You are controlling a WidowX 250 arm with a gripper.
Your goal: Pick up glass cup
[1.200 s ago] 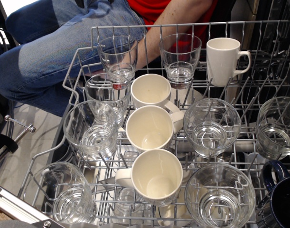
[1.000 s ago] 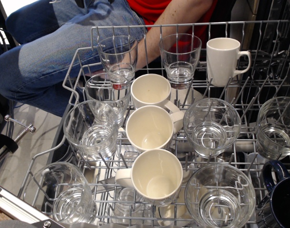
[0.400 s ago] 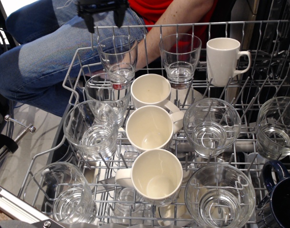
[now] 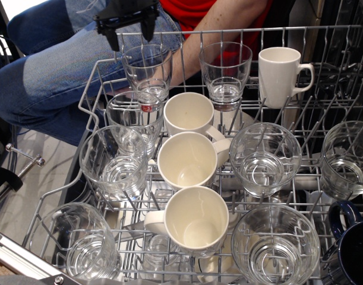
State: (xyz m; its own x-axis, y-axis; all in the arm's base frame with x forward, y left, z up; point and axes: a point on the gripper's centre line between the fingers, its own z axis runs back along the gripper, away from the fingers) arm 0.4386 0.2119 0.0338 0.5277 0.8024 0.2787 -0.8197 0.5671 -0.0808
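- The gripper [image 4: 131, 37] hangs at the upper left of the frame, its two dark fingers [image 4: 113, 39] spread apart with nothing between them.
- The glass cup [image 4: 147, 76] stands upright in the back row of the wire rack [image 4: 92, 89], left of centre near the top of the frame, just below the gripper and not touched by it.
- A small red glint shows near the glass cup's thick base.
- A second tall tumbler [image 4: 226, 74] stands to its right in the same row, and a white mug [image 4: 279, 74] with its handle to the right stands further right again.
- Three more white mugs run down the middle of the rack; the nearest one [image 4: 196, 218] sits at lower centre.
- Wider round glasses fill both sides; one [image 4: 114, 161] sits at middle left, another [image 4: 265, 157] at middle right.
- A dark blue mug [image 4: 352, 246] shows at the lower right corner.
- A person in blue jeans [image 4: 68, 65] and a red top sits behind the rack.
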